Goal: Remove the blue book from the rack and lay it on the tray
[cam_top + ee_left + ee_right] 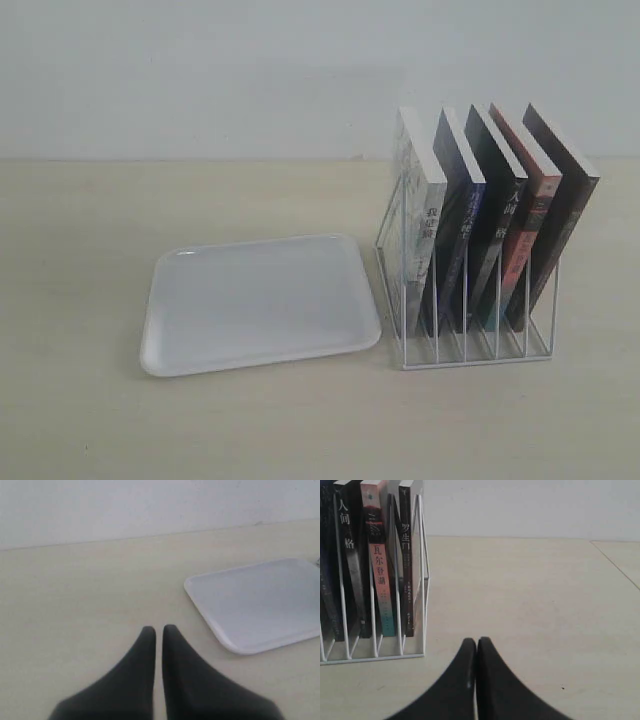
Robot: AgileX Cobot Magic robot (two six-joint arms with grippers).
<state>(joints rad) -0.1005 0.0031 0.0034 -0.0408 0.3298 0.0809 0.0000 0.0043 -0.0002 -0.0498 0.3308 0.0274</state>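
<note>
Nearest me, both grippers are hanging low over the table (pixel 100 420). The right gripper (pixel 477 642) is pinching fully shut on nothing. The left gripper (pixel 158 630) is showing only a sliver between its fingers, and it is empty too.

I am worrying about the pull. The blue book (pixel 462 240) is standing second from the left in the rack (pixel 403 330), tight between a white-spined book (pixel 425 235) and a black-spined book (pixel 500 240). Fingers going in there could be catching a neighbour or a wire divider. I judge the light rack could be sliding or tipping with the book, and a thin paperback could be slipping from a shallow pinch.

The tray (pixel 260 300) is lying bare just left of the rack. Further back, the rack is holding five leaning books, one per slot.
</note>
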